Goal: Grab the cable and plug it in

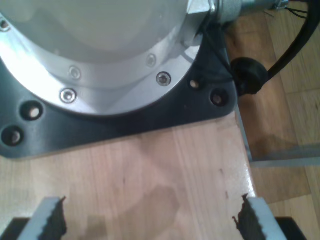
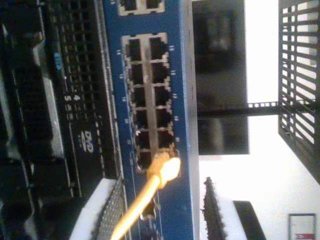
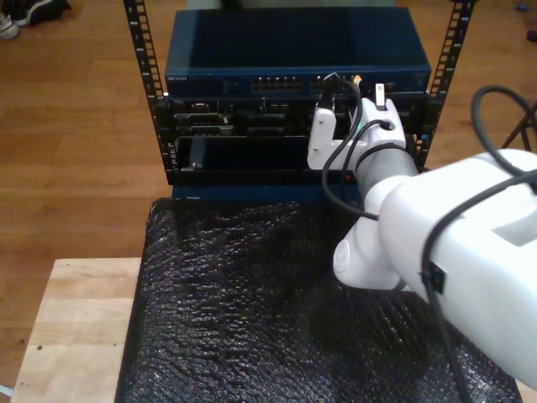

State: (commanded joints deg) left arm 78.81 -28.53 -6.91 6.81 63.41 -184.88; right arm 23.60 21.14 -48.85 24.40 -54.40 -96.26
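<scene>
The cable (image 2: 145, 197), yellow-orange, runs up between the fingers of my second gripper (image 2: 165, 210), and its clear plug (image 2: 165, 167) sits at the mouth of a port in the lower row of the blue network switch (image 2: 175, 75); whether it is seated I cannot tell. The jaws of my second gripper stand a little apart either side of the cable, and whether the pads press it cannot be made out. In the exterior view the white arm (image 3: 453, 252) reaches to the switch (image 3: 294, 50), its gripper (image 3: 352, 117) right at the switch's front panel, where a speck of orange (image 3: 357, 81) shows.

The switch sits at the head of a black perforated rack (image 3: 143, 75), with darker units (image 3: 243, 126) directly beneath it. Below the rack lies a black textured mat (image 3: 252, 311) over a pale wooden table (image 3: 75, 327), and wood-plank flooring (image 3: 75, 126) spreads around the rack.

My first gripper (image 1: 150, 217) hangs wide open and empty above light wood (image 1: 150, 170), its serrated fingers (image 1: 50, 215) well apart. Ahead of it stands an arm's silver base flange (image 1: 100, 55) on a black bolted plate (image 1: 125, 120), with a black lead (image 1: 295, 45) beside the plate
</scene>
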